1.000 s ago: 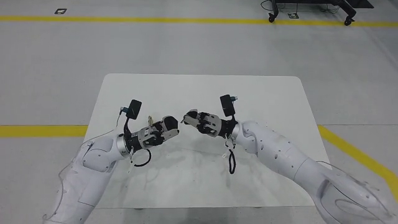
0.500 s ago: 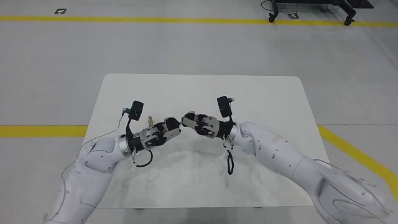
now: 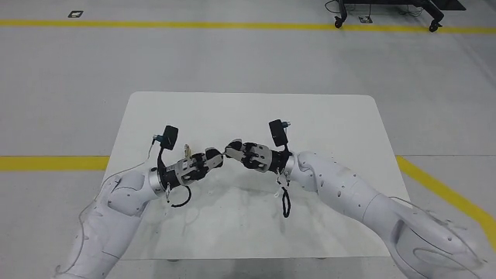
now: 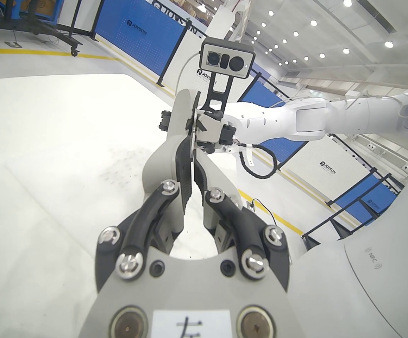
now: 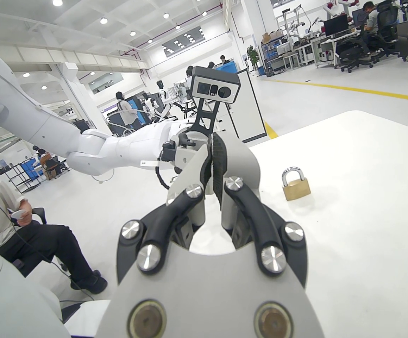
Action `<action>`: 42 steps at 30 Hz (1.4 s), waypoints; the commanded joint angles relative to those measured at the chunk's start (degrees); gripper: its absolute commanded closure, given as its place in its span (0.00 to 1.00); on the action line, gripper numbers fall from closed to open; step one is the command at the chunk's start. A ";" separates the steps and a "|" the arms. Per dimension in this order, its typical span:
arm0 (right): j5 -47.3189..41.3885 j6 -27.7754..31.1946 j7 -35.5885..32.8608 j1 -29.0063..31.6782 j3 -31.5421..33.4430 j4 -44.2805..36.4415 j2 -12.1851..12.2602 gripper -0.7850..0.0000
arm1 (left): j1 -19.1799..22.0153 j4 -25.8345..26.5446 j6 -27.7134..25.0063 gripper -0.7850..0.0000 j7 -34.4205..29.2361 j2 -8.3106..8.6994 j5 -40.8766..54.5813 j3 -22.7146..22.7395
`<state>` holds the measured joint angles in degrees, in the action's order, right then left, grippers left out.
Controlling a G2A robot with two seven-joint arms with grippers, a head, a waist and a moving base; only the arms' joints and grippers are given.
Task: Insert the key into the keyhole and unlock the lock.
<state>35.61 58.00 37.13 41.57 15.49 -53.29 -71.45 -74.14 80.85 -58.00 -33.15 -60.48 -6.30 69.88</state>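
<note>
A small brass padlock (image 5: 296, 187) with a steel shackle stands on the white table (image 3: 325, 124), apart from both grippers; from above the padlock (image 3: 187, 151) lies just beside the left arm. The two grippers meet tip to tip above the table's middle. My left gripper (image 4: 192, 151) is shut on a thin metal key (image 4: 192, 138), seen edge-on between its black pads. My right gripper (image 5: 211, 158) is shut too, and its fingers (image 4: 184, 114) clamp the far end of the same key. From above, the left gripper (image 3: 217, 158) and right gripper (image 3: 231, 151) touch.
The table's near edge (image 3: 256, 257) runs below both forearms. A black cable loop (image 3: 285, 200) hangs under the right wrist. Bare tabletop stretches to the right and behind the grippers.
Both arms have drawn together towards the table's middle. A gap between the two gripper tips a second ago has closed, and they now meet.
</note>
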 commanded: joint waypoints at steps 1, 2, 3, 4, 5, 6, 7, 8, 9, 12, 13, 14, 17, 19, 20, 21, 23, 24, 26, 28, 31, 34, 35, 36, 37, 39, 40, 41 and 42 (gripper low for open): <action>0.24 0.00 0.24 -0.03 -0.17 0.01 -0.01 1.00 | -0.03 0.04 0.00 1.00 0.14 0.11 0.12 -0.04; 0.35 0.00 0.38 -0.05 -0.27 0.04 -0.01 1.00 | -0.04 0.04 0.00 1.00 0.26 0.17 0.29 -0.05; 0.42 0.00 0.54 -0.07 -0.36 0.07 -0.01 1.00 | -0.06 0.07 0.00 1.00 0.37 0.21 0.69 -0.12; 0.49 0.00 0.69 -0.10 -0.44 0.10 0.00 1.00 | -0.02 0.07 0.00 1.00 0.33 0.28 0.93 -0.17; 0.55 0.00 0.83 -0.13 -0.53 0.12 0.00 1.00 | 0.00 0.07 0.00 1.00 0.27 0.35 1.20 -0.22; 0.62 0.00 0.92 -0.17 -0.63 0.14 0.00 1.00 | 0.02 0.14 0.00 1.00 0.14 0.41 1.57 -0.34; 0.65 0.00 0.95 -0.20 -0.77 0.10 0.00 0.93 | 0.07 0.13 0.00 1.00 -0.03 0.48 1.90 -0.40; 0.63 0.00 0.86 -0.24 -0.95 0.14 0.00 0.85 | 0.08 0.06 0.00 1.00 -0.18 0.55 2.40 -0.51; 0.52 0.00 0.83 -0.31 -1.06 0.17 0.00 0.75 | 0.11 0.07 0.00 1.00 -0.36 0.61 3.16 -0.65; 0.09 0.00 0.66 -0.47 -1.44 0.28 -0.02 0.12 | 0.26 0.03 0.00 1.00 -1.13 0.90 4.87 -0.59; -0.10 0.00 0.56 -0.53 -1.56 0.29 -0.03 0.00 | 0.27 0.04 0.00 1.00 -1.27 0.99 5.49 -0.51; -0.27 0.00 0.49 -0.60 -1.65 0.30 -0.04 0.00 | 0.25 0.05 0.00 1.00 -1.46 1.08 6.01 -0.42; -0.82 0.00 0.38 -0.78 -1.82 0.58 -0.02 0.00 | 0.12 -0.45 0.00 1.00 -1.33 1.33 7.23 0.22; -0.94 0.00 0.49 -0.82 -1.73 0.74 -0.01 0.00 | -0.17 -0.83 0.00 1.00 -0.39 1.42 8.26 0.81; -0.94 0.00 0.49 -0.82 -1.73 0.74 -0.01 0.00 | -0.17 -0.83 0.00 1.00 -0.39 1.42 8.26 0.81; -0.94 0.00 0.49 -0.82 -1.73 0.74 -0.01 0.00 | -0.17 -0.83 0.00 1.00 -0.39 1.42 8.26 0.81; -0.94 0.00 0.49 -0.82 -1.73 0.74 -0.01 0.00 | -0.17 -0.83 0.00 1.00 -0.39 1.42 8.26 0.81; -0.94 0.00 0.49 -0.82 -1.73 0.74 -0.01 0.00 | -0.17 -0.83 0.00 1.00 -0.39 1.42 8.26 0.81; -0.94 0.00 0.49 -0.82 -1.73 0.74 -0.01 0.00 | -0.17 -0.83 0.00 1.00 -0.39 1.42 8.26 0.81; -0.94 0.00 0.49 -0.82 -1.73 0.74 -0.01 0.00 | -0.17 -0.28 0.69 1.00 -0.28 1.43 7.30 0.88; 0.92 -3.48 -3.32 -0.99 -0.75 1.50 0.34 0.00 | -0.78 0.76 1.11 1.00 0.72 1.50 5.69 1.36; 4.41 -6.69 -12.03 -2.81 0.74 2.41 1.67 0.00 | -1.32 1.08 1.22 1.00 0.44 1.81 3.17 2.44; 5.27 -7.57 -15.11 -3.46 1.42 2.35 2.33 0.00 | -1.48 1.25 1.28 1.00 0.09 1.97 1.82 2.95; 4.96 -6.92 -17.41 -3.67 2.22 1.65 3.04 0.00 | -1.66 1.55 1.37 1.00 -0.15 2.10 0.29 3.44; 4.74 -5.79 -19.55 -3.91 3.10 0.90 3.84 0.00 | -1.90 1.93 1.36 1.00 -0.29 2.21 -0.95 3.76; 4.99 -4.53 -24.32 -4.24 4.71 -1.34 5.48 0.00 | -2.34 2.71 1.18 1.00 -0.77 2.39 -3.39 4.04; 4.66 -4.31 -26.19 -4.05 5.61 -2.86 6.27 0.00 | -2.48 3.26 0.72 1.00 -1.41 2.46 -4.49 3.79; 4.12 -4.06 -28.04 -3.66 6.42 -4.47 7.00 0.00 | -2.60 3.84 0.07 1.00 -1.84 2.50 -5.42 3.50; 3.56 -4.23 -30.01 -3.27 7.21 -6.04 7.68 0.00 | -2.73 4.41 0.00 1.00 -2.39 2.54 -6.28 3.04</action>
<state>39.69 53.93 9.15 37.95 22.00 -57.87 -64.36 -76.76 84.77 -57.79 -35.08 -57.97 -11.76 73.34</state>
